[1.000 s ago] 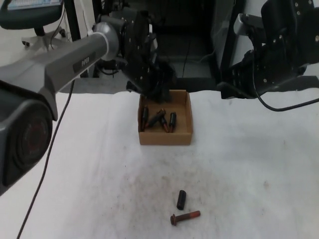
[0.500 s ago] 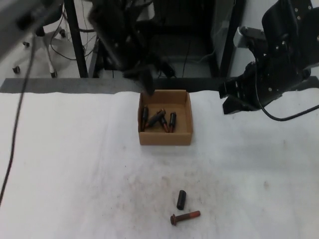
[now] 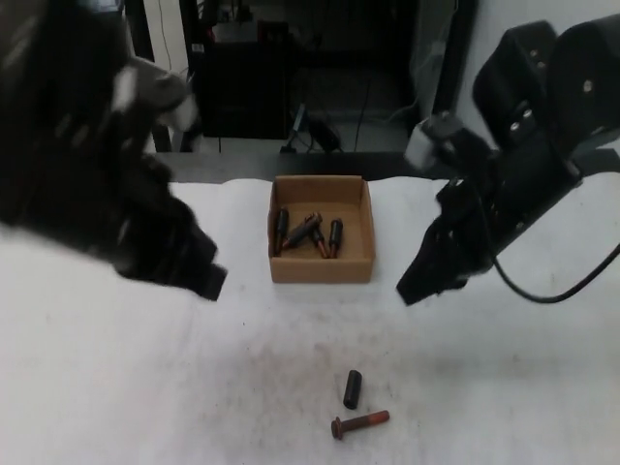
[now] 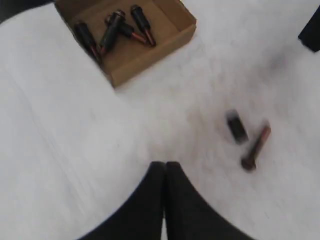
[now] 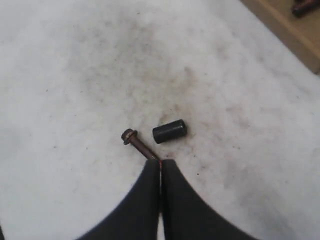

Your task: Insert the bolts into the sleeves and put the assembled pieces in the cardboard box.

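Note:
A loose black sleeve [image 3: 352, 388] and a rusty red bolt [image 3: 359, 422] lie side by side on the white bench near its front. The cardboard box [image 3: 321, 268] behind them holds several assembled pieces [image 3: 308, 232]. My left gripper [image 3: 208, 281] hangs left of the box, shut and empty [image 4: 165, 167]; its wrist view looks down on the box [image 4: 150, 55], sleeve [image 4: 236, 127] and bolt [image 4: 255, 147]. My right gripper [image 3: 412, 289] hangs right of the box, shut and empty [image 5: 160, 165], still well short of the bolt [image 5: 137, 144] and sleeve [image 5: 169, 131].
The white bench cover is stained dark around the loose parts. A corner of the box [image 5: 287, 30] shows in the right wrist view. Dark frames and cables stand beyond the bench's back edge.
The left arm has swung away from over the box toward the left front. The right arm has come down from the back right toward the bench's middle.

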Robot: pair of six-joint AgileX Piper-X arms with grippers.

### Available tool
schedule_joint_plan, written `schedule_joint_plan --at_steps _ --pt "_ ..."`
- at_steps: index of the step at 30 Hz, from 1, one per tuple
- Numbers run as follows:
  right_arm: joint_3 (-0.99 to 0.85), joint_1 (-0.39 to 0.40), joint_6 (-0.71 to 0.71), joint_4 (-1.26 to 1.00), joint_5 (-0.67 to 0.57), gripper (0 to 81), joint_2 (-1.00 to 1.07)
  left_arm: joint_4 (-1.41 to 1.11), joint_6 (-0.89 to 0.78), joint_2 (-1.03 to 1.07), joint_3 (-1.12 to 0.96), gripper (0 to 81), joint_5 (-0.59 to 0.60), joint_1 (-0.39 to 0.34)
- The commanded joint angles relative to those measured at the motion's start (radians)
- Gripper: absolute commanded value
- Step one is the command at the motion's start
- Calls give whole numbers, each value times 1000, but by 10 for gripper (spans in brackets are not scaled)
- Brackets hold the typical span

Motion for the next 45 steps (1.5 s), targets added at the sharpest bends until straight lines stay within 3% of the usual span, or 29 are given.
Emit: schedule_joint_plan --at_steps 1,5,10,13,18,20,26,31,45 --pt "-10 28 -95 0 -9 8 -13 -146 -4 -24 40 1 -16 -1" --pt "-7 90 -182 -54 -9 8 -13 -483 -20 -43 226 1 -16 1" --pt "-3 164 -203 -166 26 3 -4 -453 -20 60 315 1 -16 1" --pt "4 202 -203 -182 99 87 8 -436 -17 106 318 1 -16 1" --pt "51 234 -203 -153 135 349 41 -470 -17 118 318 1 -16 1" --pt "79 238 -203 -145 176 378 54 -474 -17 118 318 1 -16 1" --pt "187 238 -218 -145 278 378 63 -474 -17 118 318 1 -16 1" --pt "240 238 -335 -179 278 378 63 -474 -17 109 318 1 -16 1" --pt "264 238 -408 -333 290 350 65 -474 -17 106 318 1 -16 1"
